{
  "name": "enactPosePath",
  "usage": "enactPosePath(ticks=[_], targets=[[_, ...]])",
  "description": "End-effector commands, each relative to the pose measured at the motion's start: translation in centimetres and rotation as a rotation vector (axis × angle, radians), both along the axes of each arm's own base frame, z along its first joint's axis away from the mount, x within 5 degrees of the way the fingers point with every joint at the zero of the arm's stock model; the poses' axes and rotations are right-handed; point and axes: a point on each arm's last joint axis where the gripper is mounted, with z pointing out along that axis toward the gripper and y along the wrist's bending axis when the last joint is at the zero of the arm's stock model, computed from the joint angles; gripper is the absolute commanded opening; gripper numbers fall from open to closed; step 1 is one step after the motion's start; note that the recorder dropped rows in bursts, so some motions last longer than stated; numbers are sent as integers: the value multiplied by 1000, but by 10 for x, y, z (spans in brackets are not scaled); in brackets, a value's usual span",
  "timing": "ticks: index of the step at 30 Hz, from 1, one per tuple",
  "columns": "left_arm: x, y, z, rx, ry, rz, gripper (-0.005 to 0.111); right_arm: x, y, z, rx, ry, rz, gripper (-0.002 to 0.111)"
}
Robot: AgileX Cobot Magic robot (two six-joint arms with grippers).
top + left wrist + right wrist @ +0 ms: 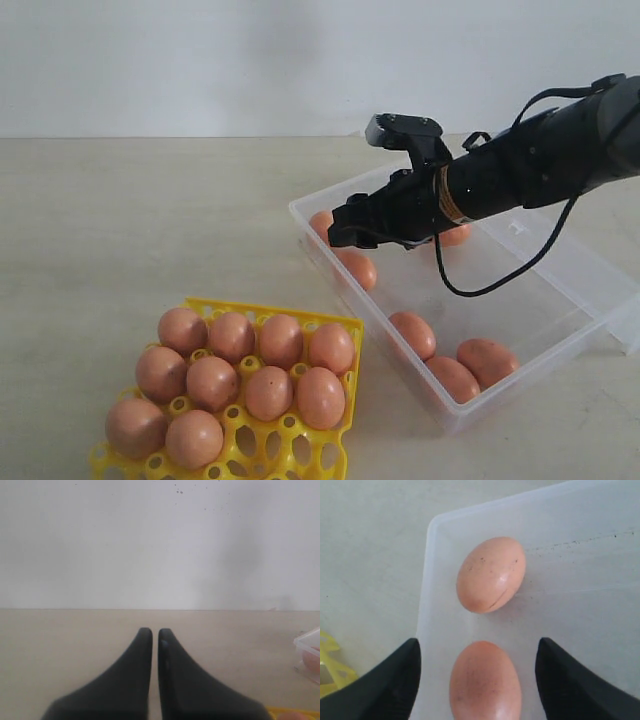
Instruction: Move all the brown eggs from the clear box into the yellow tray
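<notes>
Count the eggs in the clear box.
6 eggs: one at the far left corner, one just nearer, one behind the arm, three at the near end. The arm may hide more.

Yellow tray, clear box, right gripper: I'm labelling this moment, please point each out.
yellow tray [280, 312], exterior view, back rim.
clear box [545, 305], exterior view, bare floor.
right gripper [477, 645], right wrist view, midway between its open fingertips.

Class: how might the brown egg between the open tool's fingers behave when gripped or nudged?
Smooth and oval, the egg probably rolls on the clear box's flat floor if nudged. Its rounded sides may slip from the tool's fingers. The thin line on its neighbour suggests shells crack easily.
</notes>
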Motion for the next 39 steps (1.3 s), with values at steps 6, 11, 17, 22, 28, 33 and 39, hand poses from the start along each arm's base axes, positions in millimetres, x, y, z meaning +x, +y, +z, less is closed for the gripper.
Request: enactPosePath(ticks=[6, 11, 17, 22, 28, 33, 39], targets=[[0, 0, 2, -10, -11, 2, 4, -6, -3, -14, -22, 40, 1, 58], [0, 0, 2, -10, -11, 2, 4, -20, -7, -31, -63, 81, 12, 58], [0, 0, 2, -10, -11, 2, 4, -20, -9, -39, -92, 88, 9, 58], [0, 0, 2, -10, -11, 2, 4, -20, -10, -55, -130, 101, 36, 58], [0, 0, 2, -10, -11, 2, 4, -20, -9, -59, -213, 14, 178, 58], [0, 0, 2, -10, -11, 2, 4, -21, -9, -59, -312, -111, 360, 58], [0, 0, 2, -10, -11, 2, 4, -18, -12, -60, -448, -224, 486, 58]])
